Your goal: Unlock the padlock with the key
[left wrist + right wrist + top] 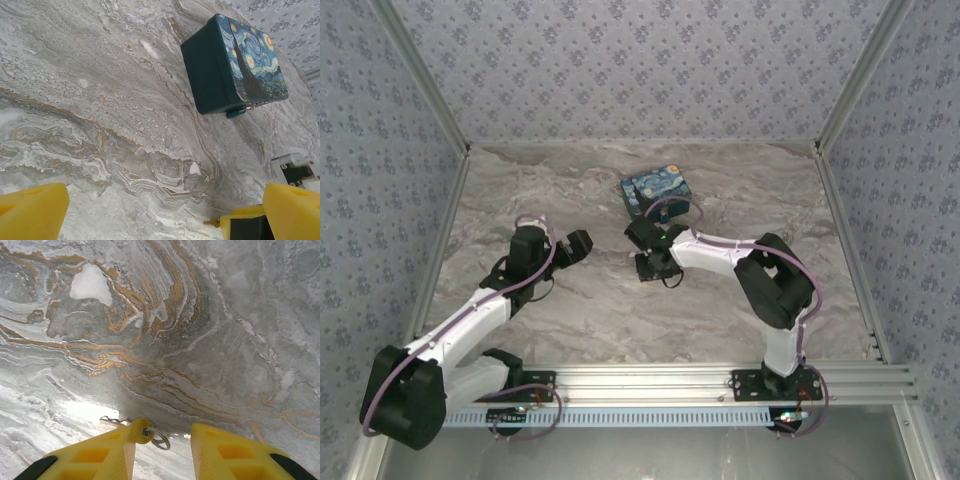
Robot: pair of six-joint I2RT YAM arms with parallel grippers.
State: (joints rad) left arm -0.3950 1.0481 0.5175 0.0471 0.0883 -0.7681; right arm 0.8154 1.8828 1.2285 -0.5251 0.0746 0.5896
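left gripper (165,210) gapes wide, empty, above bare grey marble table (100,100). right gripper (162,432) stands half open; small yellow-headed key (139,430) with ring lies at one fingertip. tiny teal padlock (236,113) hangs at starry-painted box (210,65) edge, far centre.

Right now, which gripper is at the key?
The right gripper: the key sits at its fingertip. The left gripper is wide open, holding nothing.

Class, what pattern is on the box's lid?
The box lid shows swirling blue night sky with yellow stars; best in the left wrist view.
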